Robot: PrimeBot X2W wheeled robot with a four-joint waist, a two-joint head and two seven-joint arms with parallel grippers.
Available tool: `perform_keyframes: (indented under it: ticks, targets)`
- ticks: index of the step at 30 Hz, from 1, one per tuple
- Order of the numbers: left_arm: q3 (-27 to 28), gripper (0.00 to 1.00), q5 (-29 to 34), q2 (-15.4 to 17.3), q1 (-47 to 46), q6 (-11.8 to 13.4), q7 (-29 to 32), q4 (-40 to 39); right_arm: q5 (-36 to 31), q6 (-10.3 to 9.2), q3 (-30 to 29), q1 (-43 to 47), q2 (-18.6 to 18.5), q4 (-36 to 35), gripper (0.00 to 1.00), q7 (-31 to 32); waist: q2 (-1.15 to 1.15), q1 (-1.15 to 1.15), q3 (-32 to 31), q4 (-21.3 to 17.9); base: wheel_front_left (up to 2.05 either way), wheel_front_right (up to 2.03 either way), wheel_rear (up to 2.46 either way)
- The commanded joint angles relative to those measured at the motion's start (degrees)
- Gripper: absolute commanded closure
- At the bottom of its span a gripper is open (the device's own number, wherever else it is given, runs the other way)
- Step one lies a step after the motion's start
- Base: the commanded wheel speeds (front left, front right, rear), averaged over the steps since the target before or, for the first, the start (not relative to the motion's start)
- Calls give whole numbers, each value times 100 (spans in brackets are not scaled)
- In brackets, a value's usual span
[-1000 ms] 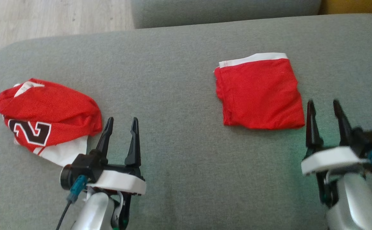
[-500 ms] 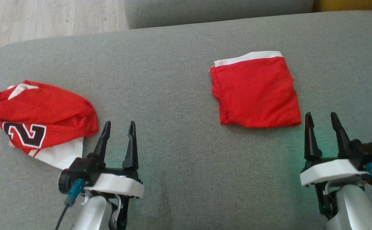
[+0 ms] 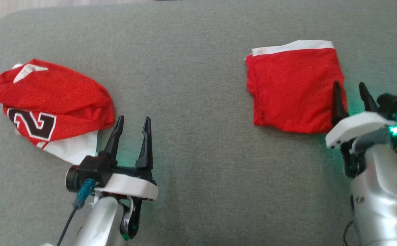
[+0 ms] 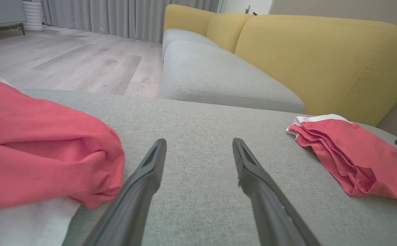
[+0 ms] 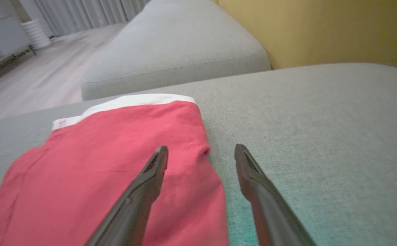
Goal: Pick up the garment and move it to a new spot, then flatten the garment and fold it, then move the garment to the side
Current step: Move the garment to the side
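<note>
Grey cushion [image 3: 198, 102] underfoot, woven, evenly lit. Past it at 12 o'clock are a second grey seat [image 4: 218, 78], a yellow sofa back [image 4: 321, 58], wood floor [image 4: 82, 65] and curtains [image 4: 116, 17].

Folded red garment [image 3: 294, 89] lies flat at 2 o'clock, white band on its far edge. Crumpled red jersey [image 3: 55, 99] sits at 10 o'clock.

My left fingers [image 3: 145, 143] are spread and empty, just beside the jersey. My right fingers [image 3: 338, 109] are spread, and one hides the folded garment's near corner.

Jersey number partly tucked under; only a "2" reads.
</note>
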Motion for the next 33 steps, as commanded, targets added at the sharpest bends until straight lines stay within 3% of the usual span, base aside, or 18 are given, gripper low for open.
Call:
perform_keyframes:
  ticks: [1, 6, 10, 11, 12, 13, 17, 22, 33]
  targets:
    - [104, 0, 25, 37, -201, -25, -55, -117, -101, 37, -14, -303, -13, 66, 0, 99, 0, -1, 115, 131, 0, 0, 0]
    - [44, 0, 2, 37, -264, -6, -55, -84, -474, 37, -488, -840, -13, 1033, 0, 516, 0, -1, 174, 261, 0, 0, 0]
    - [61, 0, 13, 37, -271, -1, -55, -56, -523, 37, -318, -1043, -13, 1697, 0, 685, 0, -1, 165, 292, 0, 0, 0]
    - [74, 0, 19, 37, -268, 1, -55, -47, -512, 37, -238, -1071, -13, 1838, 24, 714, 0, -1, 151, 283, 0, 0, 0]
    - [95, 0, 26, 37, -264, 6, -55, -38, -519, 37, -159, -1095, -13, 1950, 94, 716, 0, -1, 130, 262, 0, 0, 0]
    - [115, 0, 34, 37, -258, 12, -55, -29, -567, 37, -99, -1113, -15, 2022, 100, 683, 0, -1, 108, 240, 0, 0, 0]
    - [176, 0, 67, 37, -214, 17, -55, -14, -765, 37, 75, -1199, -172, 2139, 100, 428, 0, -1, -20, 120, 0, 0, 0]
    - [224, 0, 59, 37, -144, 8, -55, -21, -1038, 37, 407, -1260, -669, 2107, 100, 171, 0, -1, -185, -29, 0, 0, 0]
    - [226, 0, 24, 37, -112, 3, -55, -148, -1389, 37, 950, -1171, -2622, 2186, 100, 279, 0, -1, -95, -54, 0, 0, 0]
